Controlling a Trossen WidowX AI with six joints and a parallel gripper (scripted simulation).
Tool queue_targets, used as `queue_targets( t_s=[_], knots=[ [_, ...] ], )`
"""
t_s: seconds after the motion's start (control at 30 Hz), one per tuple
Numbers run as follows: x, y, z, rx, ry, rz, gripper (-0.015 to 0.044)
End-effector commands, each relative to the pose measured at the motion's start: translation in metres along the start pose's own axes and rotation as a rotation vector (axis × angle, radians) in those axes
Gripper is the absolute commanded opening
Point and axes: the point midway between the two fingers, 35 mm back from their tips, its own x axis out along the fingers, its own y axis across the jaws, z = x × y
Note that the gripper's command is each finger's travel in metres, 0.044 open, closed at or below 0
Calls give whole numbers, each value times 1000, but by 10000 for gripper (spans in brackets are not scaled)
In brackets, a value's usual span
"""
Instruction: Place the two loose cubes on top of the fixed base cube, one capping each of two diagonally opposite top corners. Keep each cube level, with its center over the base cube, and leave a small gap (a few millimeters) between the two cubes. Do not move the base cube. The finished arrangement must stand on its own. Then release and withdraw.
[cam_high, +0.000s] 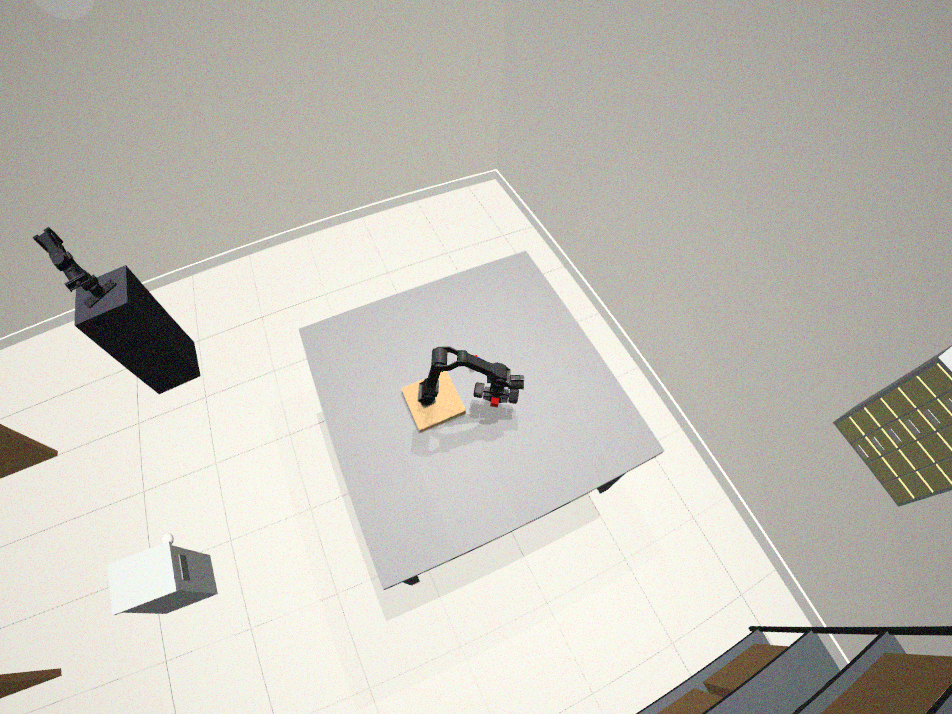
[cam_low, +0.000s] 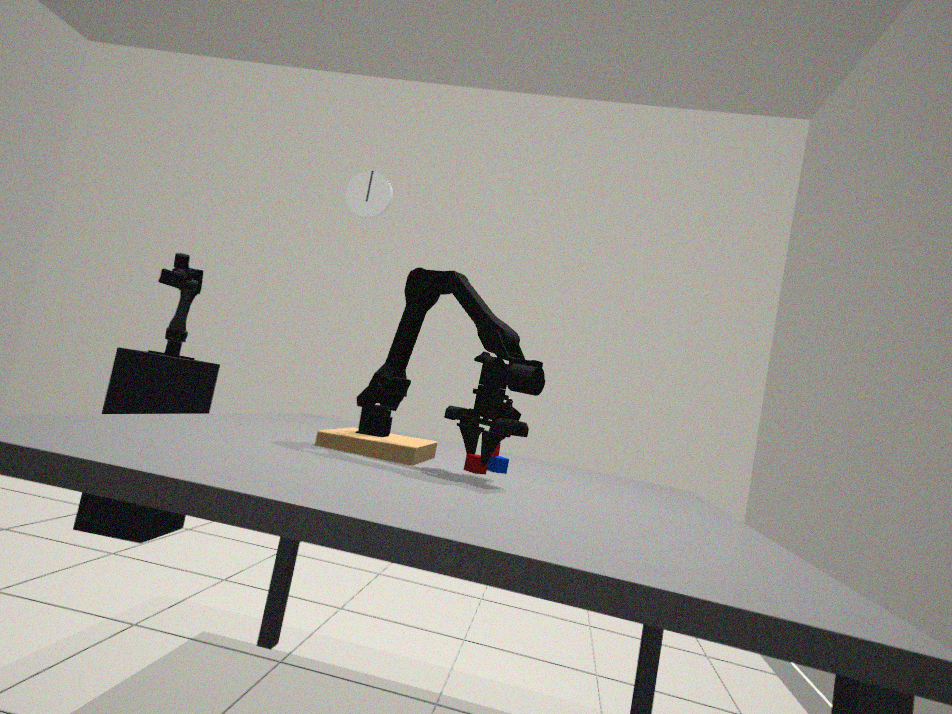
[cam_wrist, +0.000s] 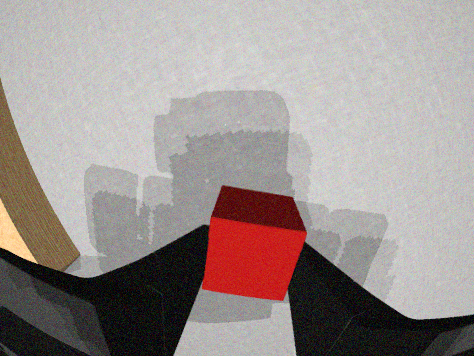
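Observation:
A red cube (cam_high: 494, 401) (cam_low: 475, 464) (cam_wrist: 254, 257) is between the fingertips of my gripper (cam_low: 478, 458) (cam_wrist: 251, 242). The gripper is shut on it, and the cube seems level and slightly above the table. A blue cube (cam_low: 499, 465) is just right of the held cube in the exterior view, partly behind a finger. Another red cube (cam_low: 496, 448) shows partly above and behind the blue one; whether it rests on it or stands behind it cannot be told. In the top view the arm hides most of these two. Which cube is the fixed base is not clear.
The arm stands on a wooden board (cam_high: 447, 412) (cam_low: 415, 453), left of the cubes; its edge shows at the left of the wrist view (cam_wrist: 30, 200). All stand on a grey table (cam_high: 538, 461) (cam_low: 584, 530). A second arm on a black pedestal (cam_high: 138, 330) (cam_low: 159, 384) is away from the table.

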Motion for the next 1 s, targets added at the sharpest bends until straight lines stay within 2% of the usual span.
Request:
queue_targets(
  t_s=[0.0, 0.73, 0.97],
  knots=[
    [-20, -5, 0, -2, 0, -20, 105],
    [-89, 0, -1, -2, -1, -20, 105],
    [-91, 1, 1, 4, 0, -20, 105]
  ],
)
